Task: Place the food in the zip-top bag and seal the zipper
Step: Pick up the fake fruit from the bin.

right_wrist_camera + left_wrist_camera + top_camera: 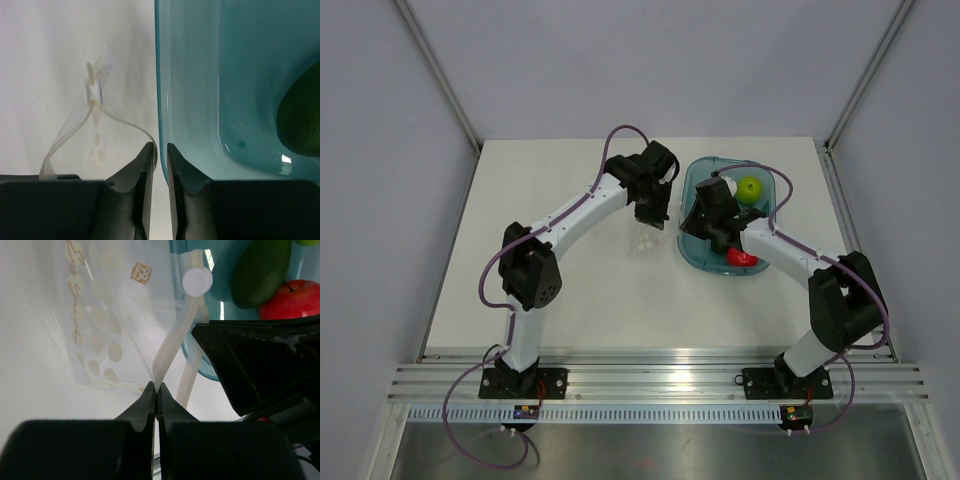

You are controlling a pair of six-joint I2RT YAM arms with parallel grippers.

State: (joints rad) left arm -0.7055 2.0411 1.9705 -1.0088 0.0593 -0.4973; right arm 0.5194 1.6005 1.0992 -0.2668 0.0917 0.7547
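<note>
The clear zip-top bag (110, 325) is held up by its mouth above the white table just left of the teal tray, faint in the top view (645, 241). Its mouth is spread, with a white slider (197, 280) on the zipper strip (172, 345). My left gripper (156, 386) is shut on one lip of the strip; from above it is over the bag (653, 214). My right gripper (160, 146) is nearly closed on the other lip (127, 125), right against the tray rim (159, 100). The dark green avocado (260, 272) lies in the tray and also shows in the right wrist view (300, 120).
The teal tray (700, 168) also holds a lime-green apple (749, 188) and a red apple (744, 258), which also shows in the left wrist view (295, 297). The right arm's black wrist (260, 365) sits close beside the left gripper. Walls enclose the table.
</note>
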